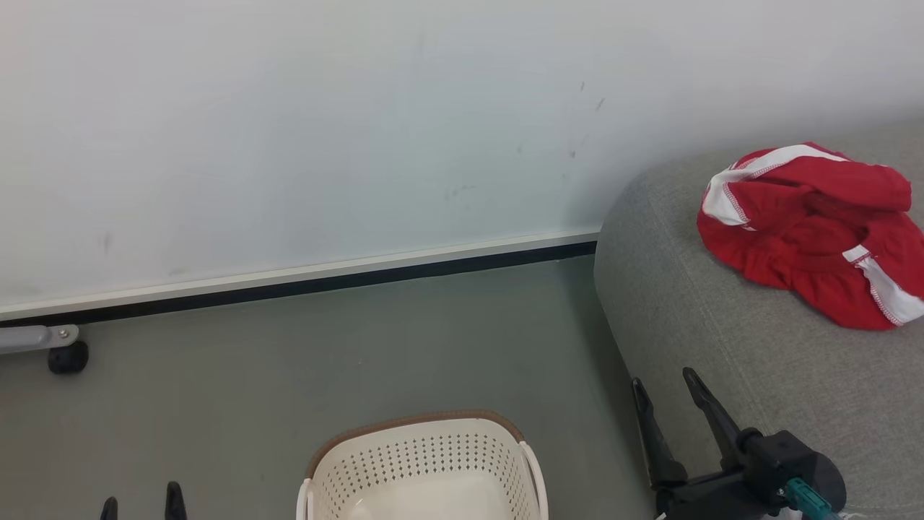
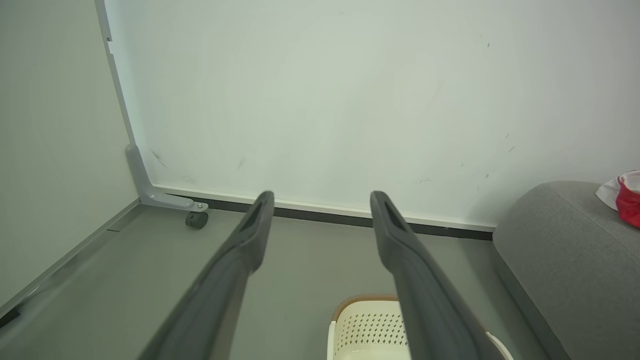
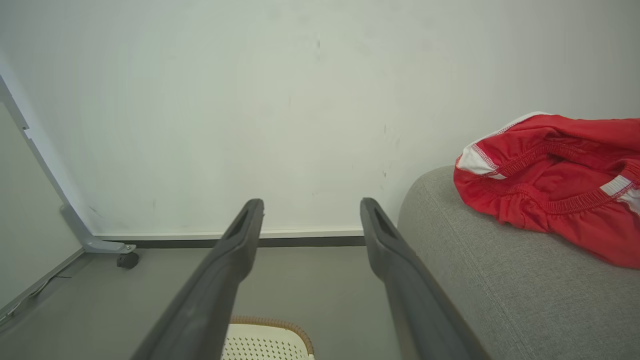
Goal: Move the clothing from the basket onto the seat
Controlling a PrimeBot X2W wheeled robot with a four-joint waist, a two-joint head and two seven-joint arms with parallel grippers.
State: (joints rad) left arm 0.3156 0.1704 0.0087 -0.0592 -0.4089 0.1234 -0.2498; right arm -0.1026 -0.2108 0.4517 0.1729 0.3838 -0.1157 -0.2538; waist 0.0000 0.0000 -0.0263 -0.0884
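Note:
The red clothing (image 1: 808,231) with white trim lies bunched on the grey seat (image 1: 722,332) at the right; it also shows as red clothing (image 3: 555,175) on the seat (image 3: 500,280), and as a sliver of clothing (image 2: 627,197) on the seat (image 2: 565,245). The cream basket (image 1: 422,462) with a brown rim stands on the floor at the bottom centre; the part of its inside that shows holds no garment. My right gripper (image 1: 668,386) is open beside the seat's near edge, nothing between its fingers. My left gripper (image 1: 141,502) stands open at the lower left, left of the basket.
A pale wall with a white and black skirting runs across the back. A grey frame leg on a black castor (image 1: 68,356) stands on the grey-green floor at the far left. Open floor lies between the basket and the wall.

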